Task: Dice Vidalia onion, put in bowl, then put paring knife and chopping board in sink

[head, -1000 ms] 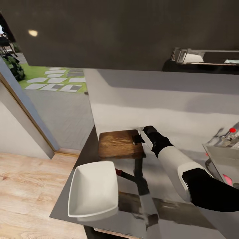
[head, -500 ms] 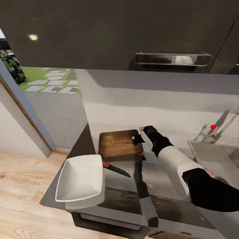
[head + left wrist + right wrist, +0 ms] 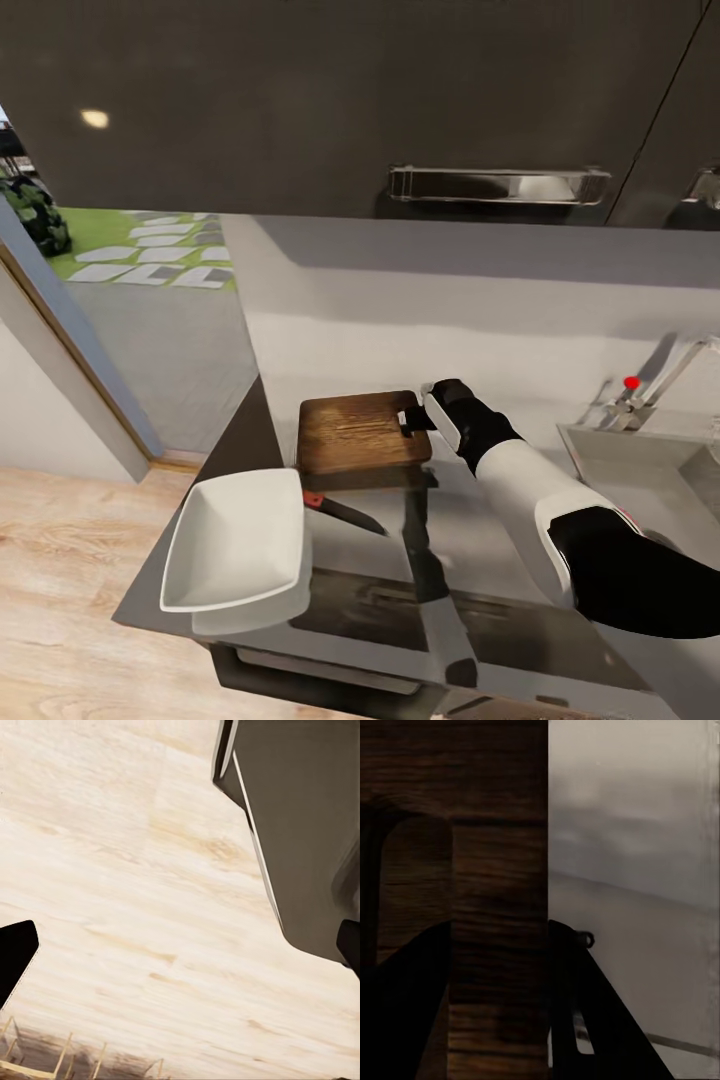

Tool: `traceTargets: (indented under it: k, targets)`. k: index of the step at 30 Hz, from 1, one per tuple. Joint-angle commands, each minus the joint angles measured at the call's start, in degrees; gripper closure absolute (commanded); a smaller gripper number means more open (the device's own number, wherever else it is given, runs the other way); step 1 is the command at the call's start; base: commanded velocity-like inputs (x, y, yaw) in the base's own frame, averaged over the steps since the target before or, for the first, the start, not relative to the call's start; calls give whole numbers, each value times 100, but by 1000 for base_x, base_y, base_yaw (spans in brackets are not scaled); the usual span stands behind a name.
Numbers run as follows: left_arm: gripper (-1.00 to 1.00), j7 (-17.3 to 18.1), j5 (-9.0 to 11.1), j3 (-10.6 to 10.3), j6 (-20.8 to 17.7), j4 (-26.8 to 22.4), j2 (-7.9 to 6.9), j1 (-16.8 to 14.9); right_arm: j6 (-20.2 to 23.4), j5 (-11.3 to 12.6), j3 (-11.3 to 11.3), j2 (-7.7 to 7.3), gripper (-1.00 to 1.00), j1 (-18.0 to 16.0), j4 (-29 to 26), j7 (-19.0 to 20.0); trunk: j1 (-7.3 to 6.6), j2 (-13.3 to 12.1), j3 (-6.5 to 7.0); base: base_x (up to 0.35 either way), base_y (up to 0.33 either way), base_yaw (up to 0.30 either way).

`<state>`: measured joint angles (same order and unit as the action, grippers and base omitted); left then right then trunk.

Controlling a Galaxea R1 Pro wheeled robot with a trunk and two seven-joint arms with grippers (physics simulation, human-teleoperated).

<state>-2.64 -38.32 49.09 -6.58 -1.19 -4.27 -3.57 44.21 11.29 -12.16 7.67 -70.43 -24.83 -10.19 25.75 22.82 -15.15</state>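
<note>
The right end effector (image 3: pixel 412 419) clamps the chopping board (image 3: pixel 362 432) at its edge nearest the sink (image 3: pixel 640 455). The left end effector (image 3: pixel 180 945) hangs spread over floor. Risk: the board swings and strikes the knife (image 3: pixel 340 510) beside the bowl (image 3: pixel 235 545) on the desk (image 3: pixel 480 520).

My right arm reaches forward from the lower right of the head view, black upper sleeve, white forearm, dark wrist. My right tool (image 3: pixel 408 420) has its two dark fingers closed on the right edge of the chopping board (image 3: pixel 360 432), one above and one below. My left tool's dark fingertips (image 3: pixel 13 958) sit wide apart, holding nothing.
</note>
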Motion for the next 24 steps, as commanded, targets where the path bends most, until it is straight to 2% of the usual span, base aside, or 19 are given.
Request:
traceTargets:
  k: [1,7,12,24]
  targets:
    - [-100,-9,-53,48,-18,-3,1,-3,18,66,-41,-3,100,-6,-3,-44,3,10,-4,0,0,-206]
    - [-100,-9,-53,48,-15,-4,4,-3,18,66,-41,-3,100,-6,-3,-44,3,10,34,0,-21,-225]
    - [-100,-9,-53,48,-11,-4,5,-3,18,66,-37,-6,100,-6,-3,-44,3,10,68,-59,-223,-232]
    - [-100,-9,-53,48,-10,-4,5,-3,18,66,-39,-5,100,-6,-2,-44,3,10,140,-212,-239,-190]
